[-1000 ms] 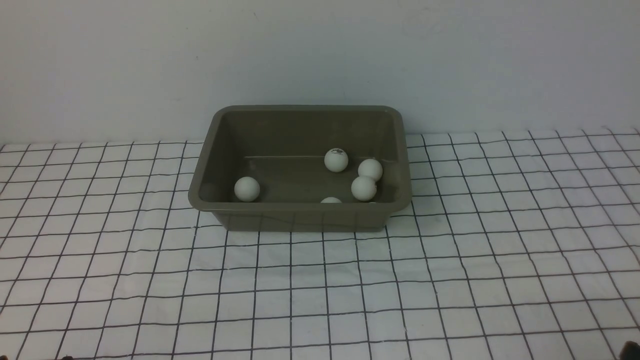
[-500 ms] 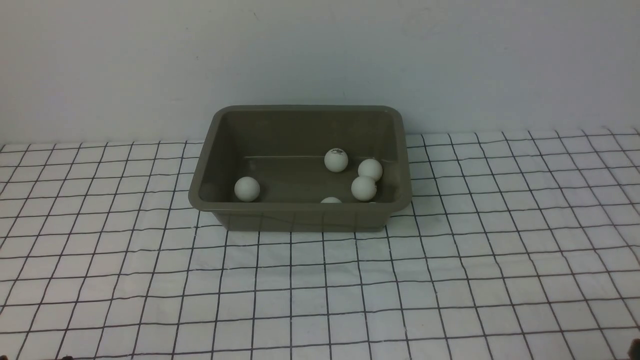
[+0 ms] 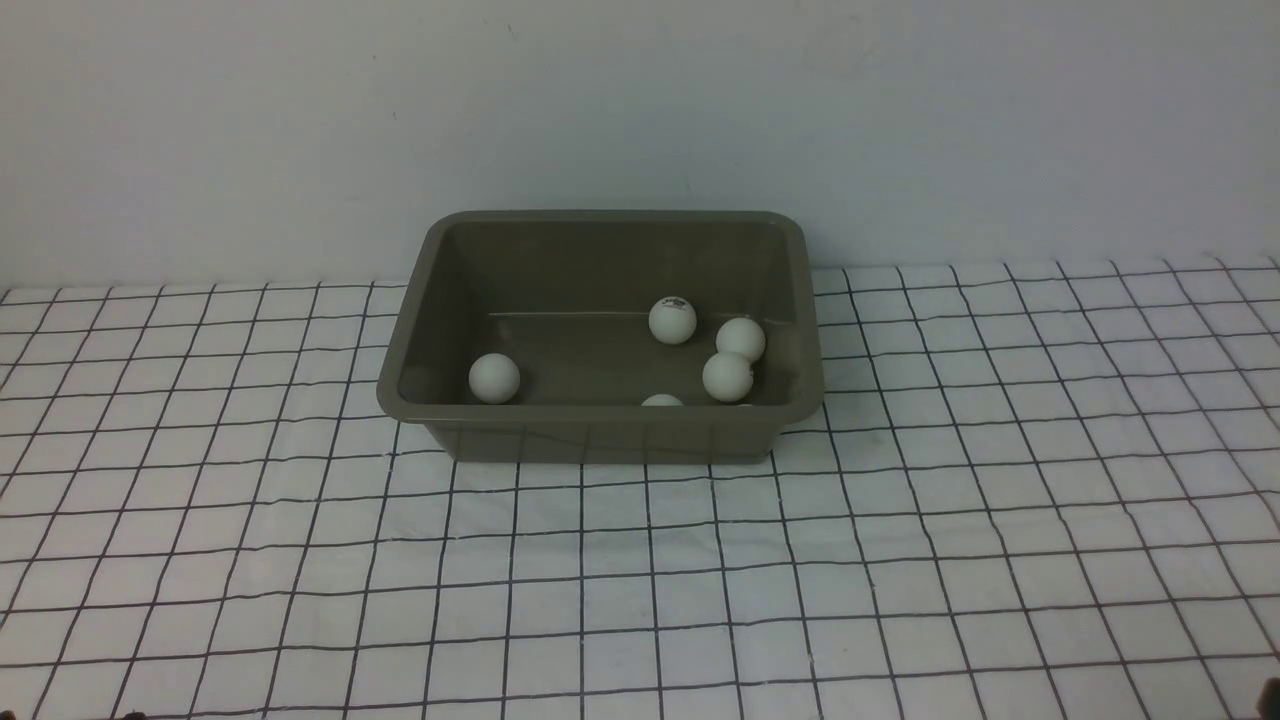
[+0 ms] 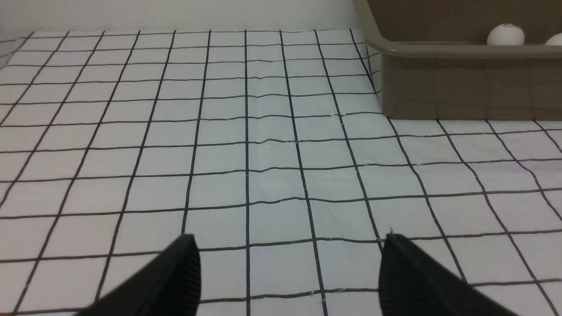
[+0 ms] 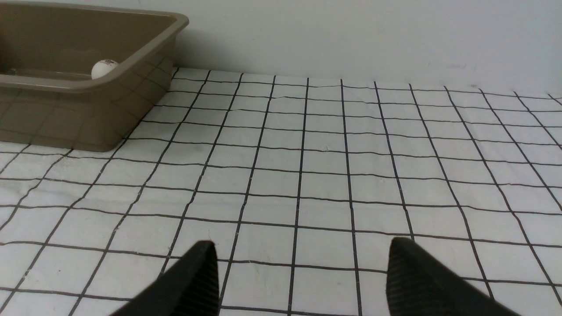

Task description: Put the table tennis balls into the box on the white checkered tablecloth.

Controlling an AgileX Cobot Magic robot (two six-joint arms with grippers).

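Balls (image 3: 727, 376) lie unmoved inside the box (image 3: 600, 436); no ball remains on the tablecloth (image 3: 640, 600). Both fingers (image 4: 175, 276) (image 5: 189, 281) stand apart, empty; task seems finished.

front faces box (image 3: 600, 440), wrists low, flanking it

The table tennis balls (image 3: 727, 376) lie in the box (image 3: 600, 440) on the white checkered tablecloth (image 3: 640, 600).

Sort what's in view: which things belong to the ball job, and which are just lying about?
Job:
- table tennis balls, all visible ones inside the box
- box
- white checkered tablecloth
- left gripper and right gripper, both open and empty

Lying about:
- nothing; only the plain wall behind
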